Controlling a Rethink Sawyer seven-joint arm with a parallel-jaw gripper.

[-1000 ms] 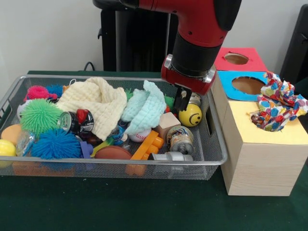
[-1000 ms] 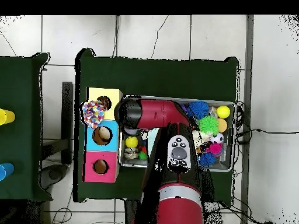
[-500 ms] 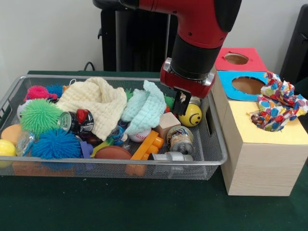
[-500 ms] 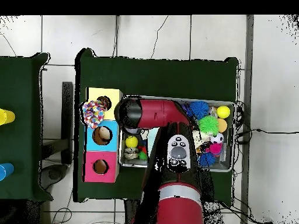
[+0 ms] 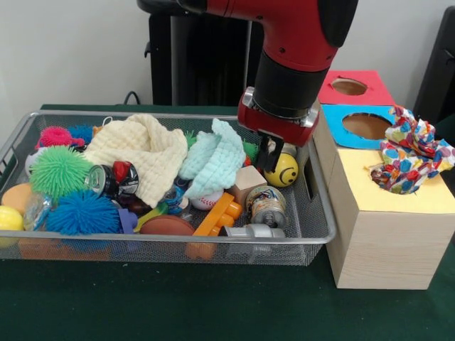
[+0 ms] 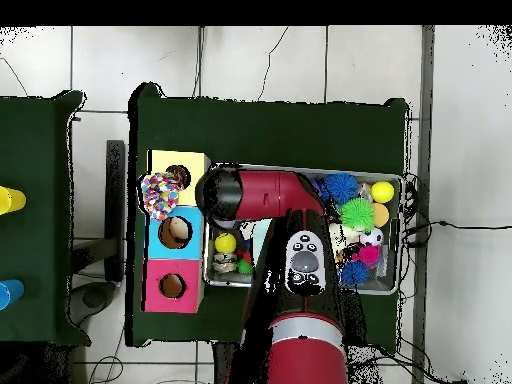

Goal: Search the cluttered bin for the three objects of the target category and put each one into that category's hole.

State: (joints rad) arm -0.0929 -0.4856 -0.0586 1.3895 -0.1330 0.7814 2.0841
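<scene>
While the wire bin (image 5: pixel 313 227) is searched, the cream cloth (image 5: pixel 146 153) and mint cloth (image 5: pixel 217 160) are seen left of the gripper (image 5: pixel 269 155); its grip cannot be told. Just beside it, the yellow smiley ball (image 5: pixel 284 170) could be knocked away. The gripper has stayed at about the same height since earlier.
</scene>
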